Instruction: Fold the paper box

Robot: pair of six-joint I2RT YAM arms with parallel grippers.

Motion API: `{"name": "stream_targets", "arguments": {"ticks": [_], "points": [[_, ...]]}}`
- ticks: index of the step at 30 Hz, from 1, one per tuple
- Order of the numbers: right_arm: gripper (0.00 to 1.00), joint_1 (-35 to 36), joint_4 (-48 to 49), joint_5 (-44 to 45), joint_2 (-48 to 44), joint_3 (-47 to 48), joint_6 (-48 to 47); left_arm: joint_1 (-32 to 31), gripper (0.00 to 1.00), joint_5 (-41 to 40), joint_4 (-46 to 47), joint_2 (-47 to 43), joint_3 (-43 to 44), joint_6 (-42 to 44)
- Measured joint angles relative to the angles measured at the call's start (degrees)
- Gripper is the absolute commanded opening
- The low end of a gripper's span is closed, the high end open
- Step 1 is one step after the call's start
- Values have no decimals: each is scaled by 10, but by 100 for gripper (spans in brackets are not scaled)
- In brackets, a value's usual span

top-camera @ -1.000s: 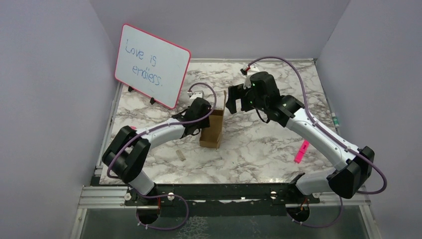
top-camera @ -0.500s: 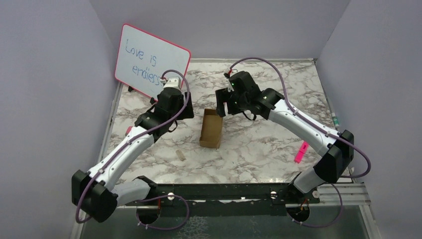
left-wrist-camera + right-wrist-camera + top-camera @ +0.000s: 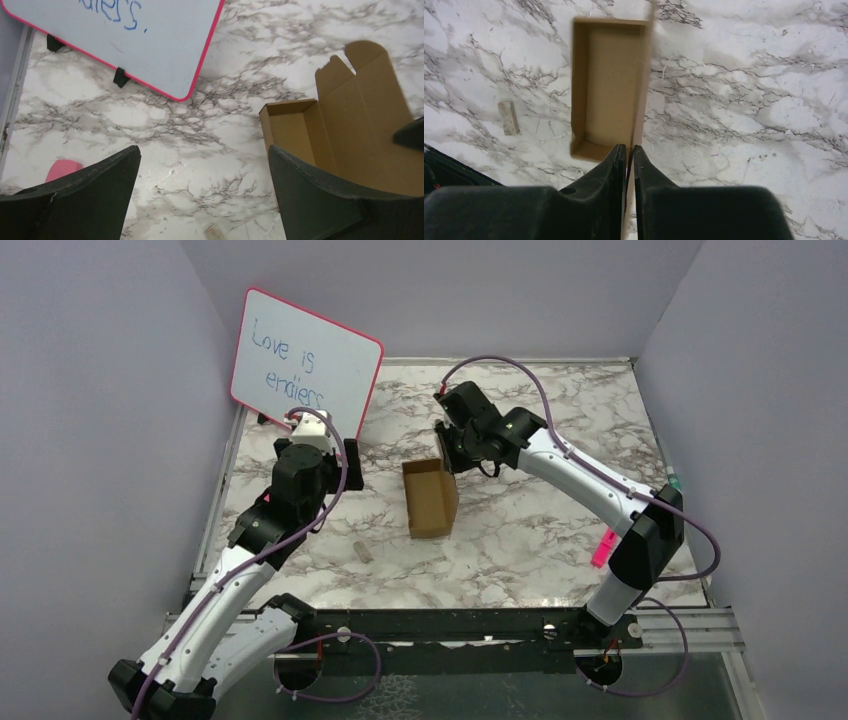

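Right wrist view: the right gripper (image 3: 629, 150) has its fingers drawn almost together, and a thin cardboard edge runs straight into the slit between them, so it pinches the raised side panel of the box (image 3: 609, 85) at its near corner. Beyond the fingertips the box lies open-topped on the marble table (image 3: 749, 100), its long side leading away from the gripper. A small tan scrap (image 3: 508, 117) lies on the marble to one side, apart from the box. From the left wrist camera, the left gripper (image 3: 202, 150) stands wide open with only marble between its fingers. The box sits beyond and beside one finger, partly hidden by it and not touched by this gripper, and its tall panel ends in notched flaps. Farther out stands the pink-framed whiteboard (image 3: 125, 35), propped on black feet. From above, the box lies near mid-table between the two grippers, close under the right one and apart from the left.
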Motion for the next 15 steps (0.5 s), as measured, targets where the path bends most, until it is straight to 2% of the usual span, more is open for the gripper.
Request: {"name": "stream_targets", "arguments": {"ticks": [5, 10, 15], "points": [[1, 0, -19, 0, 16, 33, -53, 35, 99, -14, -5, -19, -47, 18], [1, 0, -44, -8, 44, 96, -162, 38, 99, -16, 7, -89, -71, 33], [1, 0, -70, -61, 86, 155, -293, 42, 99, -15, 27, -120, -78, 43]]}}
